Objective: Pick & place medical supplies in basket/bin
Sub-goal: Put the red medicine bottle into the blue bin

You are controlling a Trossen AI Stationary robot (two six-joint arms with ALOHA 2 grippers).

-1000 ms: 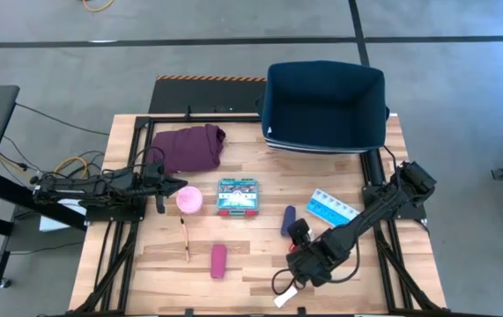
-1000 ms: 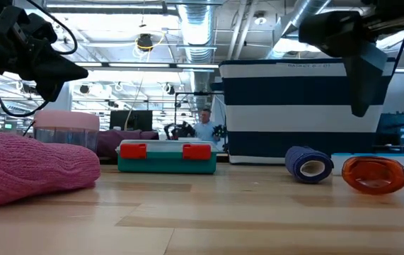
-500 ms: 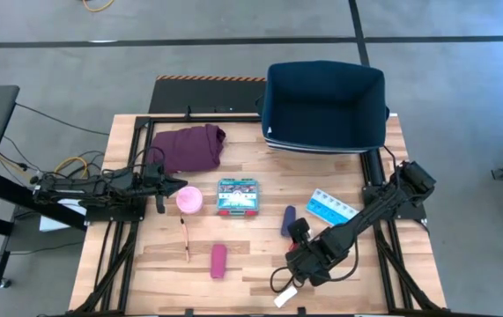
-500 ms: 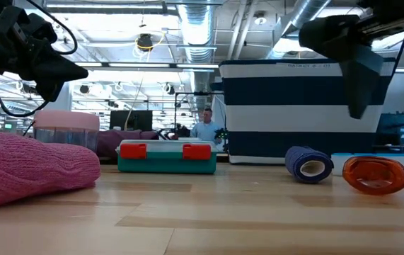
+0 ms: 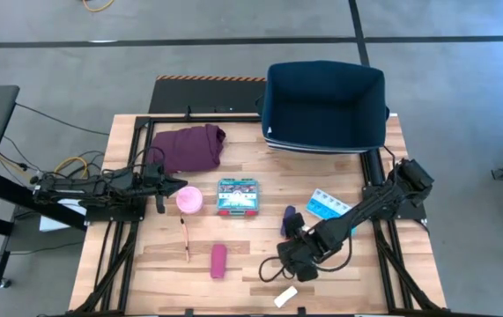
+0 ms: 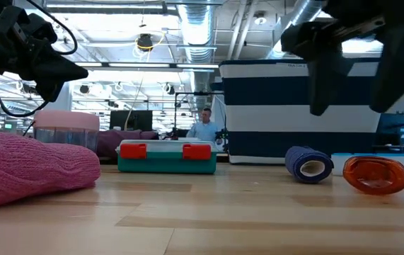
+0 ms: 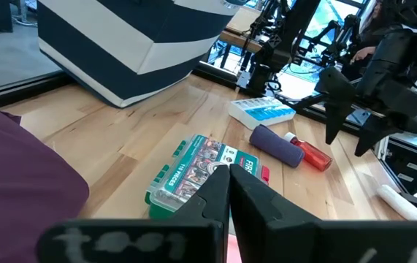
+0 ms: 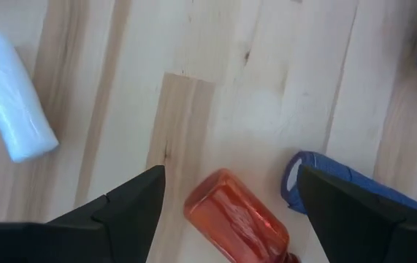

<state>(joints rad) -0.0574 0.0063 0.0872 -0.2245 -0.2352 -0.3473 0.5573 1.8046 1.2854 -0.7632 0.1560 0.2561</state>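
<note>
My right gripper (image 8: 230,175) is open and hovers over the red-capped vial (image 8: 237,219), one finger on either side, clear of it; the low view shows the vial (image 6: 375,175) lying on the table. The navy roll (image 5: 288,214) lies just beyond the vial, and the white packet (image 5: 286,297) lies near the front edge. My left gripper (image 5: 177,188) is shut and empty just left of the pink-lidded round tub (image 5: 189,200), above it in the low view (image 6: 53,71). The teal box (image 5: 237,195), pill organizer (image 5: 329,204), maroon roll (image 5: 218,261) and thin stick (image 5: 185,239) lie on the table.
The navy bin (image 5: 324,106) with white stripes stands at the far right of the table, its opening up. A maroon cloth (image 5: 189,147) lies at the far left. Bare wood shows in the table's near middle. A person shows far behind the table (image 6: 205,124).
My right gripper has moved toward the table's left edge and a little toward the far edge, and now stands over the vial. The white packet near the front edge is uncovered in the high view. My left arm has kept still.
</note>
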